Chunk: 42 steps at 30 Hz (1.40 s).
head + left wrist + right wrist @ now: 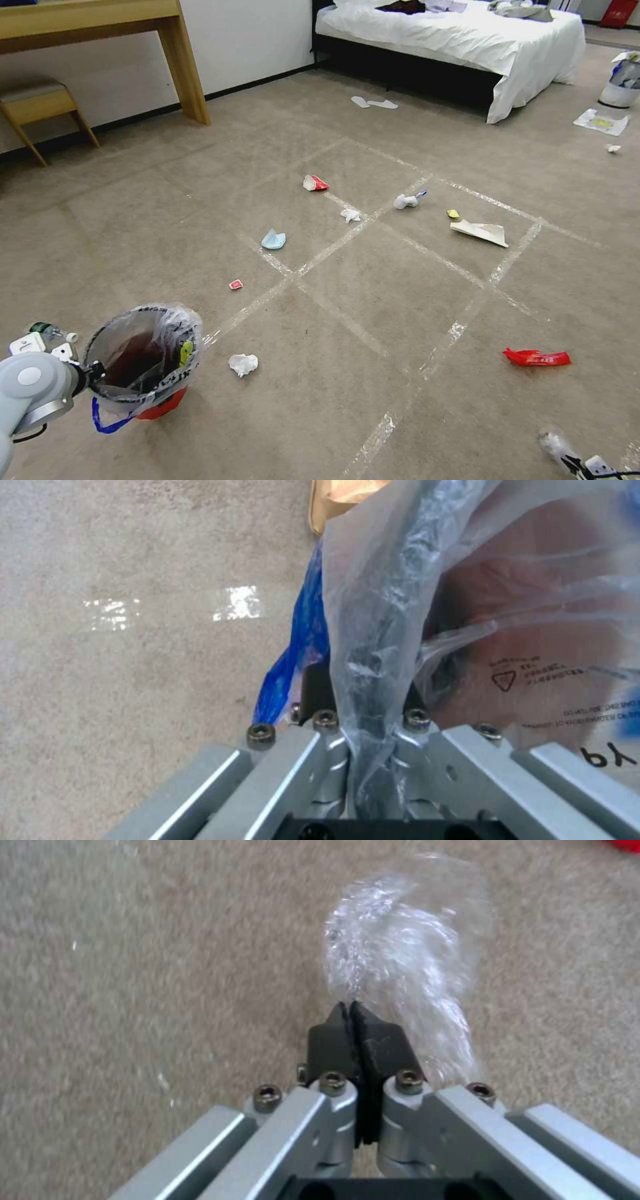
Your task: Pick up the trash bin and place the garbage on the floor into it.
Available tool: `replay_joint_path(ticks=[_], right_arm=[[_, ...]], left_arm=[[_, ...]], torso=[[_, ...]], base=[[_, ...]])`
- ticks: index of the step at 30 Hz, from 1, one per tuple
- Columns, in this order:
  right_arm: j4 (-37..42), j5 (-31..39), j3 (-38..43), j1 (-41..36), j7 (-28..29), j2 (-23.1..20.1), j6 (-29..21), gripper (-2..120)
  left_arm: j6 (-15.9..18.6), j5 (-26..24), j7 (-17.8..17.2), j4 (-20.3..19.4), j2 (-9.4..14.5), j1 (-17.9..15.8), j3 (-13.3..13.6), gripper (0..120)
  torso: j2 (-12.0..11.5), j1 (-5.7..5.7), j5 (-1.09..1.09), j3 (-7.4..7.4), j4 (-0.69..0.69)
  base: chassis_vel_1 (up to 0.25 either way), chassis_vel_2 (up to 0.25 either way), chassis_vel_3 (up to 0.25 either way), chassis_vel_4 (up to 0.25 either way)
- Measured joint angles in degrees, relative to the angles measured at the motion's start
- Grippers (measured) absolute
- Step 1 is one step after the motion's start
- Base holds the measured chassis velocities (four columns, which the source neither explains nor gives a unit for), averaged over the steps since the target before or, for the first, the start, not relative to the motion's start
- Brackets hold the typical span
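Holding red trash bin (143, 363) by rim, L gripper (370, 700) clamped; R gripper (352, 1012) clenched on clear plastic film (407, 965), bin across to robot's left.

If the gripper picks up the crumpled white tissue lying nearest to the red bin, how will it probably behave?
The crumpled white tissue looks very light and soft, so it would likely squash between the fingers rather than resist. Its lumpy shape suggests that it will not roll on the carpet, though a push may only drag it. It sits close to the trash bin, held by the left gripper.
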Motion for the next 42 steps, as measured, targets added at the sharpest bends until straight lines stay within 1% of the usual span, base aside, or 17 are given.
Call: replay_joint_path(ticks=[3, 11, 12, 13, 14, 16, 19, 21, 23, 25, 26, 28, 29, 31, 36, 38, 42], right_arm=[[1.16, 3.54, 0.26, -0.75, -1.23, -0.02, 0.73, 0], [11.01, 14.76, 1.55, -5.56, -3.14, -1.02, 2.46, 0], [13.31, 17.0, 2.14, -6.2, -3.46, -1.18, 2.73, 0], [18.16, 22.25, 3.39, -7.56, -4.19, -1.62, 3.24, 0], [18.16, 22.25, 3.39, -7.56, -4.19, -1.62, 3.24, 0], [29.83, 32.27, 5.9, -10.48, -4.93, -2.77, 3.37, 0], [34.67, 35.86, 6.83, -11.18, -4.84, -3.16, 3.25, 0], [46.79, 42.87, 8.34, -11.48, -3.55, -3.95, 1.19, 0], [49.55, 44.38, 8.57, -11.37, -3.04, -4.02, 0.4, 0], [57.36, 48.41, 8.66, -10.42, -0.97, -4.04, -2.11, 0], [57.36, 48.41, 8.66, -10.42, -0.97, -4.04, -2.11, 0], [64.74, 50.81, 7.69, -9.3, 0.81, -3.69, -5.45, 0], [64.74, 50.81, 7.69, -9.3, 0.81, -3.69, -5.45, 0], [70.71, 51.54, 5.75, -8.6, 1.88, -3.32, -7.7, 0], [76.3, 51.82, 2.22, -7.84, 2.07, -3.19, -9.23, 0], [81.71, 54.05, -2.89, -7.17, 0.24, -4.5, -11.08, 0], [83.37, 55.2, -6.93, -5.35, -2.31, -6.22, -11.61, 0]], left_arm=[[0.0, -0.13, -0.01, -0.26, -0.09, 0.02, 0.02, 1], [0.0, -0.87, -0.2, -1.6, 0.19, 0.4, -0.06, 1], [0.0, -1.05, -0.24, -1.89, 0.21, 0.44, -0.09, 1], [0.0, -1.3, -0.26, -2.42, 0.21, 0.49, -0.09, 1], [0.0, -1.3, -0.26, -2.42, 0.21, 0.49, -0.09, 1], [0.0, -1.69, -0.74, -3.04, 0.2, 0.51, -0.08, 1], [0.0, -2.17, -0.9, -3.42, 0.21, 0.56, -0.1, 1], [-0.09, -3.5, -1.47, -4.65, 0.14, 1.04, -0.76, 1], [-0.22, -3.87, -1.56, -4.92, 0.08, 1.04, -0.84, 1], [-0.34, -5.13, -1.74, -5.73, -0.11, 0.9, -0.87, 1], [-0.34, -5.13, -1.74, -5.73, -0.11, 0.9, -0.87, 1], [-0.52, -5.41, -1.8, -6.43, -0.23, 0.62, -0.55, 1], [-0.52, -5.41, -1.8, -6.43, -0.23, 0.62, -0.55, 1], [-0.74, -5.89, -1.75, -7.07, -0.41, 0.36, -0.14, 1], [-1.12, -6.13, -1.5, -7.53, -0.58, 0.12, 0.06, 1], [-1.44, -6.29, 0.91, -7.91, -0.59, -0.02, 0.17, 1], [-1.45, -6.26, 1.29, -7.89, -0.2, -0.36, 0.76, 1]], torso=[[0.0, 0.0, 0.0, 0.0, 0.0], [0.0, 0.0, 0.02, 0.0, -0.02], [0.0, 0.0, 0.02, 0.0, -0.02], [0.0, 0.0, 0.02, 0.0, 0.0], [0.0, 0.0, 0.02, 0.0, 0.0], [0.0, 0.0, -0.02, 0.0, 0.02], [0.0, 0.0, -0.03, 0.0, 0.0], [0.0, 0.0, 0.0, 0.0, 0.01], [0.0, 0.0, -0.01, 0.0, 0.02], [0.0, 0.0, -0.02, 0.0, 0.03], [0.0, 0.0, -0.02, 0.0, 0.03], [0.0, 0.0, -0.01, 0.0, 0.0], [0.0, 0.0, -0.01, 0.0, 0.0], [0.0, 0.0, 0.0, 0.0, -0.02], [0.0, 0.0, 0.0, 0.0, 0.0], [0.0, 0.0, -0.01, 0.0, -0.01], [0.0, 0.0, -0.01, 0.0, -0.01]], base=[[0.0, 0.0, 0.0, 0.0], [0.0, 0.0, 0.0, 0.0], [0.0, 0.0, 0.0, 0.0], [0.0, 0.0, 0.0, 0.0], [0.0, 0.0, 0.0, 0.0], [0.0, 0.0, 0.0, 0.0], [0.0, 0.0, 0.0, 0.0], [0.0, 0.0, 0.0, 0.0], [0.0, 0.0, 0.0, 0.0], [0.0, 0.0, 0.0, 0.0], [0.0, 0.0, 0.0, 0.0], [0.0, 0.0, 0.0, 0.0], [0.0, 0.0, 0.0, 0.0], [0.0, 0.0, 0.0, 0.0], [0.0, 0.0, 0.0, 0.0], [0.0, 0.0, 0.0, 0.0], [0.0, 0.0, 0.0, 0.0]])
